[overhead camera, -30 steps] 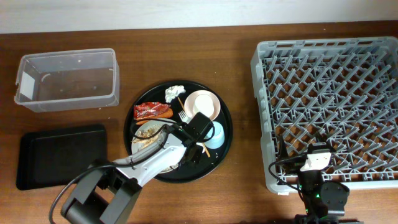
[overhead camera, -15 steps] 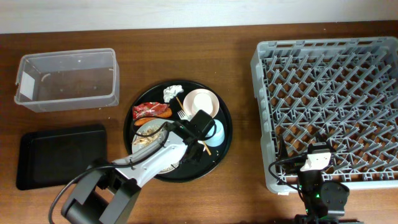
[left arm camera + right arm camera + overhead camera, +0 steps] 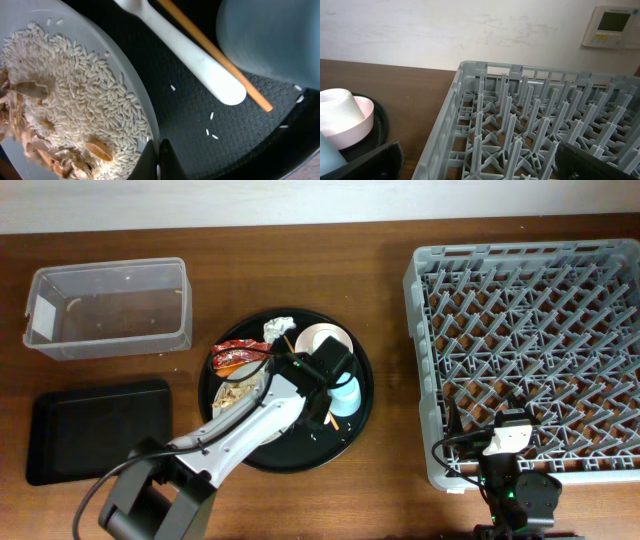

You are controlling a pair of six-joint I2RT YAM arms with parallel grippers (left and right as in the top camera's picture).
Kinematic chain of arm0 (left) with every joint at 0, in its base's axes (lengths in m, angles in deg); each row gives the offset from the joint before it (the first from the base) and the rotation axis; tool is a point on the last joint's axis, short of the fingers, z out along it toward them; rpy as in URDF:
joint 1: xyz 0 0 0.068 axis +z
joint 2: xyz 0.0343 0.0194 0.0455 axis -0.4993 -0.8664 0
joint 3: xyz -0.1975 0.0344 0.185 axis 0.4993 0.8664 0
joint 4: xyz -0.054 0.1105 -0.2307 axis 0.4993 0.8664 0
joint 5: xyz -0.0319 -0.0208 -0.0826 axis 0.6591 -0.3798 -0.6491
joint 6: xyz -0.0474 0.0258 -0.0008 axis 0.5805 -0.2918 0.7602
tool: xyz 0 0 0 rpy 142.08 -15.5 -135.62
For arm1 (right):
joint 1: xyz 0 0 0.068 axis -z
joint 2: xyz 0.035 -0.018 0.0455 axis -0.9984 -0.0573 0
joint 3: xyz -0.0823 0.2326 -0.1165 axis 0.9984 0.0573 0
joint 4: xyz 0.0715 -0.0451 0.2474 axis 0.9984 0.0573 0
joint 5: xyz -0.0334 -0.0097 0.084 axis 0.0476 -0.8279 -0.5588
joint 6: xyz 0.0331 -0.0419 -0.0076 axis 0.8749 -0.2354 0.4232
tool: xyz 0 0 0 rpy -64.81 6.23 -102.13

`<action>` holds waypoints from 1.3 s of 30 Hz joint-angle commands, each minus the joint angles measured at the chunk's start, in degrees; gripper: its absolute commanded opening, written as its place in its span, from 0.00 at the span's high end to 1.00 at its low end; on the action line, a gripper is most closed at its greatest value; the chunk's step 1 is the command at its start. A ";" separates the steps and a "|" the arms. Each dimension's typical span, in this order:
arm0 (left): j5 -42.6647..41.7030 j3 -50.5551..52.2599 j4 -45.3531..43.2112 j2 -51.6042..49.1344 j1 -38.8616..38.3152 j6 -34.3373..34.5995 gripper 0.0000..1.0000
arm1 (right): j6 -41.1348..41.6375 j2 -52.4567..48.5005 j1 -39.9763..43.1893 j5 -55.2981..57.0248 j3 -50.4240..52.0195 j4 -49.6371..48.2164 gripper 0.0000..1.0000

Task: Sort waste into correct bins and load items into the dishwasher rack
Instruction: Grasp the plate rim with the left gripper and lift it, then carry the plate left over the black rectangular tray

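Note:
My left gripper (image 3: 160,161) is shut on the rim of the white plate (image 3: 65,100), which carries white rice and brownish shells. In the overhead view the left gripper (image 3: 302,380) holds the plate (image 3: 238,392) over the round black tray (image 3: 300,452). The white fork (image 3: 200,70) and a wooden chopstick (image 3: 215,56) lie beside the light blue cup (image 3: 275,35). A red wrapper (image 3: 235,358), a white tissue (image 3: 279,328) and a pink bowl (image 3: 322,340) holding a cream cup (image 3: 335,107) are on the same tray. My right gripper (image 3: 480,165) is open and empty at the front left corner of the grey rack (image 3: 530,350).
The clear tub (image 3: 108,308) stands at the back left. The shallow black tray (image 3: 95,428) lies in front of it. A few loose rice grains (image 3: 211,131) lie on the round tray. A wall runs behind the rack in the right wrist view.
My left gripper has moved toward the back of the round tray with the plate in it. The plate now sits closer to the red wrapper. The right arm has not moved.

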 commanded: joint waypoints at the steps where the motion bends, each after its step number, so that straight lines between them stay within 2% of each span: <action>1: 2.78 -2.45 0.52 1.36 0.04 0.39 0.99 | 0.11 0.44 0.33 -0.33 0.35 0.20 0.01; 8: 5.16 -2.45 0.85 3.98 0.04 0.37 0.99 | 0.11 0.44 0.33 -0.33 0.35 0.22 0.01; 17: 10.23 -5.14 6.14 9.18 1.70 1.92 0.99 | 0.11 0.44 0.33 -0.33 0.35 0.22 0.01; 22: 8.79 -5.14 8.31 14.82 9.49 2.95 0.99 | 0.11 0.44 0.33 -0.33 0.35 0.22 0.01; 27: 2.71 -5.11 8.61 18.38 20.26 2.91 0.99 | 0.09 0.44 0.33 -0.33 0.35 0.20 0.01; 35: -4.87 -4.96 7.67 18.45 35.89 2.21 0.99 | 0.11 0.44 0.33 -0.33 0.35 0.20 0.01; 39: -12.50 -4.87 4.50 18.45 45.97 0.70 0.99 | 0.11 0.44 0.33 -0.33 0.35 0.20 0.01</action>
